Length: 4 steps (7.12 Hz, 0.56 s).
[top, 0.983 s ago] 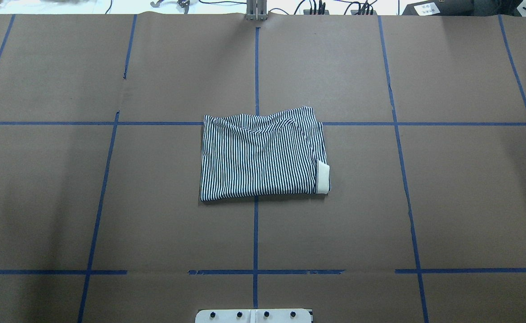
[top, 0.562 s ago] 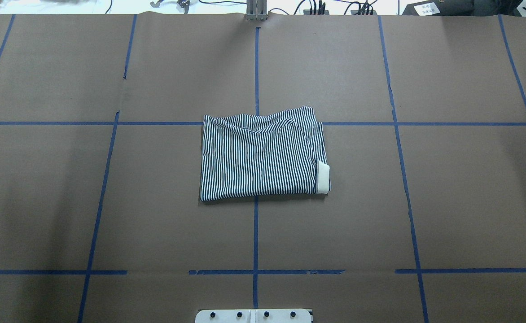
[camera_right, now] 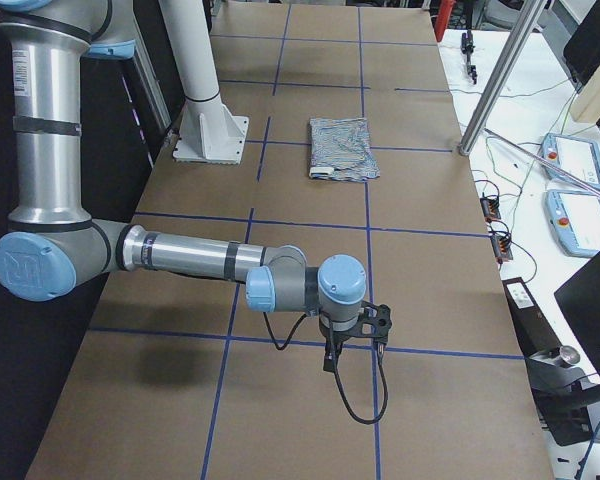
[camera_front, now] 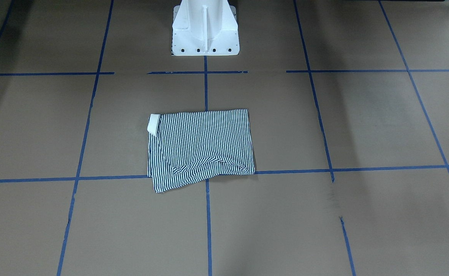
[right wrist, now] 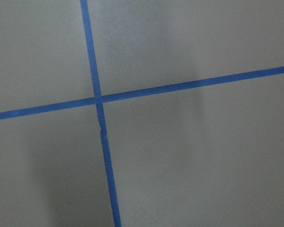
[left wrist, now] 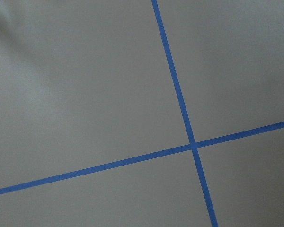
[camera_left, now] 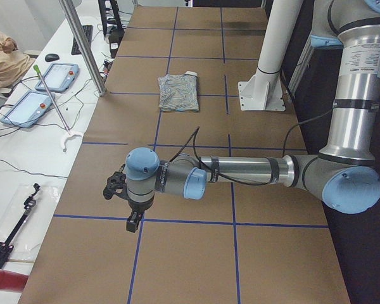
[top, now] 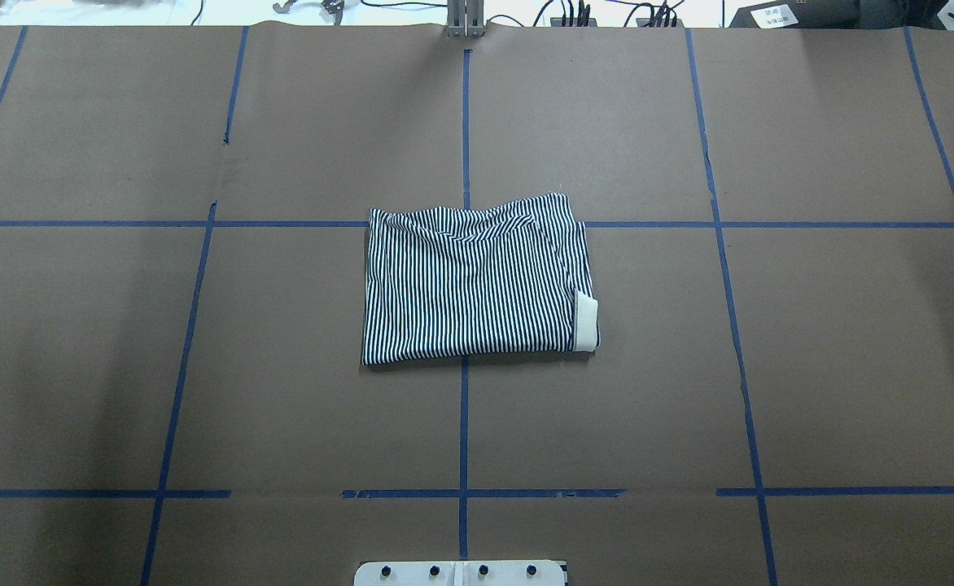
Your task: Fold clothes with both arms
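While the shirt (top: pixel 477 281) lay folded on the table (top: pixel 851 366), left gripper (camera_left: pixel 133 221) and right gripper (camera_right: pixel 329 360) hung well apart from it (whether wide or narrow, cannot tell).

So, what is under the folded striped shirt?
The shirt lies flat on the brown table. Two blue tape lines run under it; their crossing is covered. Anything else beneath is hidden.
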Tool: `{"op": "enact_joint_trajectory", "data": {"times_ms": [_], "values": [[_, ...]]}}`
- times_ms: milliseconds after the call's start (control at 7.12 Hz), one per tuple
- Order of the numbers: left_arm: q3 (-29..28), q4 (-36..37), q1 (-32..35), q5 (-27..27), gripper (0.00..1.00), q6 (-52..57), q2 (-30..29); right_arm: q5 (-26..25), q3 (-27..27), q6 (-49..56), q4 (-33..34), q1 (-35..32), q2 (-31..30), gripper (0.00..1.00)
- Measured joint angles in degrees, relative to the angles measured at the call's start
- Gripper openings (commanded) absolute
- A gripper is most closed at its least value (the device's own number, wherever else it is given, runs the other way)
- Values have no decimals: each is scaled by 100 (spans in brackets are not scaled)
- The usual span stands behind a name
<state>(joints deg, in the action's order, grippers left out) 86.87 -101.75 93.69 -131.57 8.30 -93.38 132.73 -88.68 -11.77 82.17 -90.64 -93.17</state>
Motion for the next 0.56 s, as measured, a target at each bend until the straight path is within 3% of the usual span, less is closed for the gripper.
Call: {"op": "enact_joint_trajectory", "data": {"times_ms": [562], "values": [[6, -5, 0, 0, 100, -9, 63, -1, -5, 0, -14, 89, 65, 100]]}}
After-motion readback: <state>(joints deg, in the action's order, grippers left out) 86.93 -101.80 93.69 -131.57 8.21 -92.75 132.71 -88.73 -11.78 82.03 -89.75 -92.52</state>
